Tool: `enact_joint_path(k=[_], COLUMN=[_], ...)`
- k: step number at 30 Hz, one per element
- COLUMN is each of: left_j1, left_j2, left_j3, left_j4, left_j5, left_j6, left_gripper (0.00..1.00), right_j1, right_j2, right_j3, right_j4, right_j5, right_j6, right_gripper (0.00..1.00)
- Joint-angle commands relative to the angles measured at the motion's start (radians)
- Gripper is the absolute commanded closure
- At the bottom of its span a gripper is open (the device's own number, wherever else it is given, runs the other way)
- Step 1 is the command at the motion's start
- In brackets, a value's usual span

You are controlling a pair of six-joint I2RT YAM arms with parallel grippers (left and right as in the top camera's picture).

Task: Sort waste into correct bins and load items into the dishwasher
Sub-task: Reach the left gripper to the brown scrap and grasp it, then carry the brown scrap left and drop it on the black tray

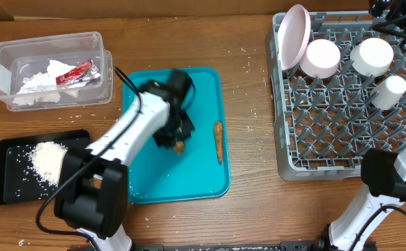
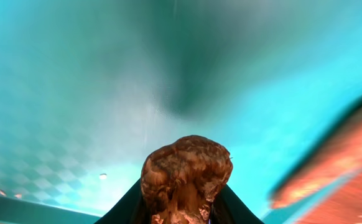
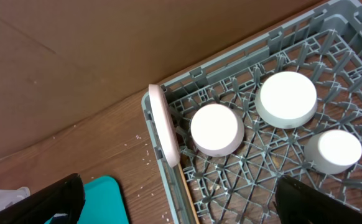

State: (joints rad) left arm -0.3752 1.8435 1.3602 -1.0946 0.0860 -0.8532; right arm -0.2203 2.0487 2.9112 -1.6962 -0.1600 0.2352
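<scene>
Where the wooden tabletop point(image 1: 248, 209) is viewed from above, the grey dish rack point(image 1: 342, 132) is found at the right. It holds a large plate point(image 1: 294, 35) on edge at its far left corner, an upturned left bowl point(image 1: 319, 58), an upturned right bowl point(image 1: 372, 56) and a small cup point(image 1: 388, 92). The right end effector point(image 3: 181, 202) is held above the far right part of the rack, its fingers spread wide with nothing between them.

At the centre the teal tray point(image 1: 189, 178) is laid, and the left arm is stretched over it. At the far left the clear tub point(image 1: 8, 77) is seen with the crumpled napkin point(image 1: 39, 87) and the foil wrapper point(image 1: 74, 73) inside. At the near left the black tray point(image 1: 8, 178) carries a heap of rice point(image 1: 48, 162).

On the right part of the teal tray the thin sausage point(image 1: 219, 141) lies alone, near the left end effector point(image 1: 177, 139) but apart from it. The nutty chunk point(image 2: 186, 171) is pinched between that end effector's fingers, over the middle of the teal tray. It is lifted clear.

The chunk is judged light, stiff and knobbly, perhaps crumbly, so a gentle pinch across its broadest part is thought best. The sausage is judged soft and probably greasy, and is best taken across its middle.
</scene>
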Motion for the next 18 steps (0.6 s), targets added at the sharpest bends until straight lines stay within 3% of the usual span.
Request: enact_joint_path(k=[1,7,12,18], left_j1=[0.090,0.297,0.466,0.663], left_j2=[0.004,0.004,0.004,0.004], left_j3=[0.155,0.330,0.332,0.301], left_j4=[-0.048,-0.230,-0.341,-0.352], left_j5=[-0.049,-0.076,-0.131,-0.156], left_j6=[0.066,0.065,0.060,0.061], left_gripper=[0.70,0.70,0.69,0.67], right_j1=[0.000,0.000,0.000,0.000], right_j2=[-0.019,-0.019,-0.019,-0.019], right_j3=[0.007,0.007,0.007,0.007], right_j4=[0.003,0.003,0.003,0.003], right_j5=[-0.006,-0.006,-0.006,-0.006], right_j6=[-0.004,-0.004,-0.004,-0.004], right_gripper=[0.00,0.00,0.00,0.00])
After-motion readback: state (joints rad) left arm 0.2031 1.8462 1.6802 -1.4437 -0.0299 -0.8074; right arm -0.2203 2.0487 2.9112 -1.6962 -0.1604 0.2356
